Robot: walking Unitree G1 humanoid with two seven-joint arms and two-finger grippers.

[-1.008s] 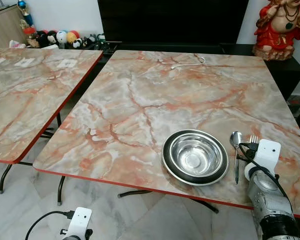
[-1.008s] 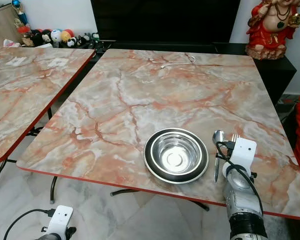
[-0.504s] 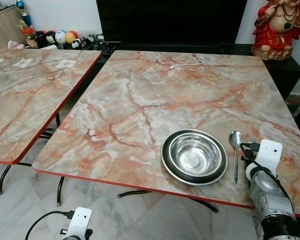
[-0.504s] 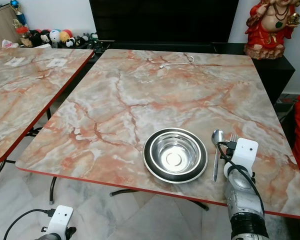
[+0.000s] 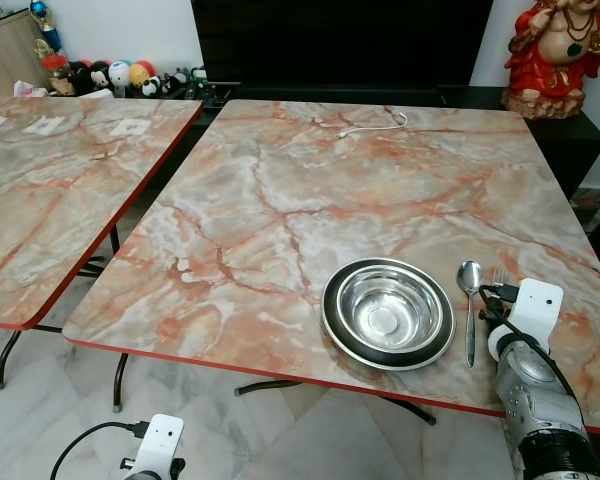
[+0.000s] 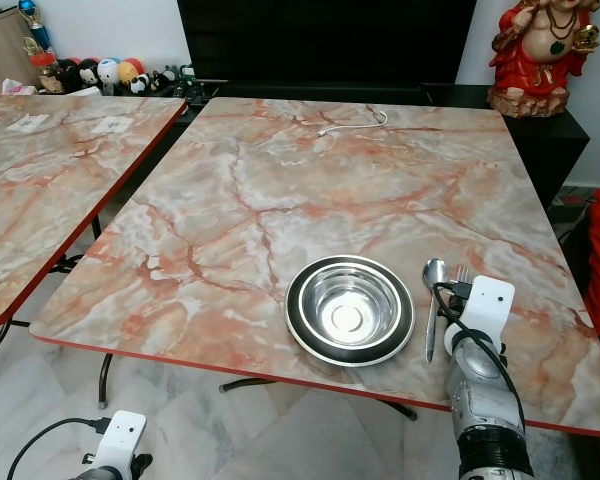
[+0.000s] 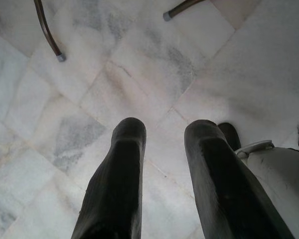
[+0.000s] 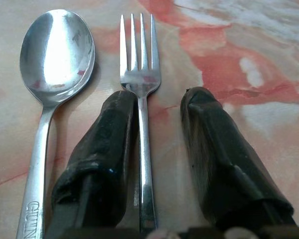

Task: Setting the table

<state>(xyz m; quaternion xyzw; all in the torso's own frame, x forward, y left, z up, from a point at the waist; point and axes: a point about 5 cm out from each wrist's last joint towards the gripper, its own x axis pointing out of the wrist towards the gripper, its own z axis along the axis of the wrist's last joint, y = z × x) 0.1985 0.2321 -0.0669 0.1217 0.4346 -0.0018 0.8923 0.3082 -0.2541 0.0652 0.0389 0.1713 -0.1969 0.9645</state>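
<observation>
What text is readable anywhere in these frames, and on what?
"GUIN": partial stamp on the spoon handle, cut off at the frame edge beside the right tool; the rest is unreadable.
White papers on the left table: too small to tell if printed.
Nothing else legible.

Fork (image 5: pixel 500 276) handle hidden under right arm's wrist camera (image 5: pixel 526 309); spoon (image 8: pixel 50 94) handle end cut off at wrist-view edge.

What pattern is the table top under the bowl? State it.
The table top is marbled cream and grey with orange-red veins and a red edge, seen best in the left eye view.
</observation>
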